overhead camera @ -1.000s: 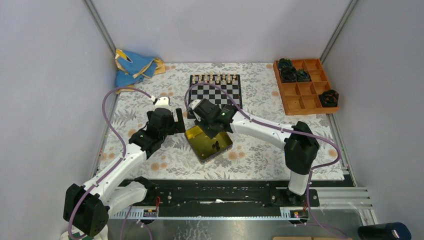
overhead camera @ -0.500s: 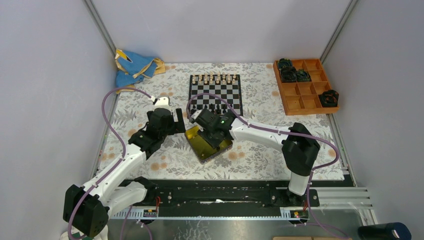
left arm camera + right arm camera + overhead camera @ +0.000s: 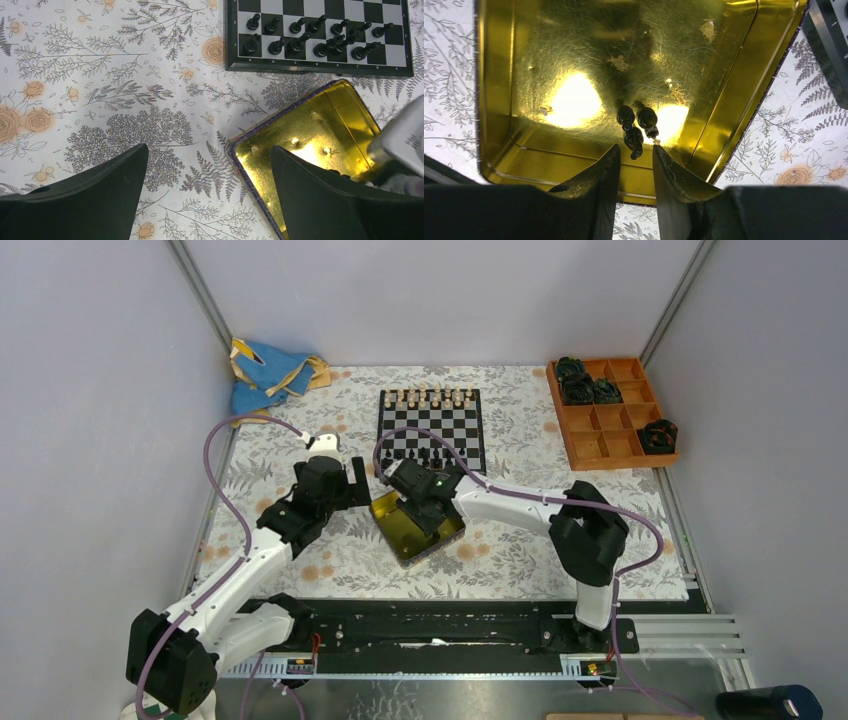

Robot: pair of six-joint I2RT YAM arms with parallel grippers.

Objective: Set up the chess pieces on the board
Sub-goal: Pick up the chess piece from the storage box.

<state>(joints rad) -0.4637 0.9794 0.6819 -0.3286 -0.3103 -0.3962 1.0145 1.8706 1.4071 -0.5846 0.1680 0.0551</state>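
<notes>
Nearly done: cream pieces (image 3: pixel 430 397) set, most black pieces (image 3: pixel 320 37) on the board (image 3: pixel 431 426), near rows. About three leftovers (image 3: pixel 634 141) lie flat in the tin (image 3: pixel 734 90), mid-desk, long axes roughly along our fingers. Right hand (image 3: pixel 635 148) narrowly open around one, not clamped. Left hand (image 3: pixel 208 149) wide open, empty.

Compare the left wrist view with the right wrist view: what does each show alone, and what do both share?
Only the left wrist view shows the board with black chess pieces standing in two rows on it, and the left gripper spread wide. Only the right wrist view shows three black pieces lying in the yellow tin, just ahead of the right gripper, whose jaws stand slightly apart. Both show that tin and the floral cloth.
</notes>
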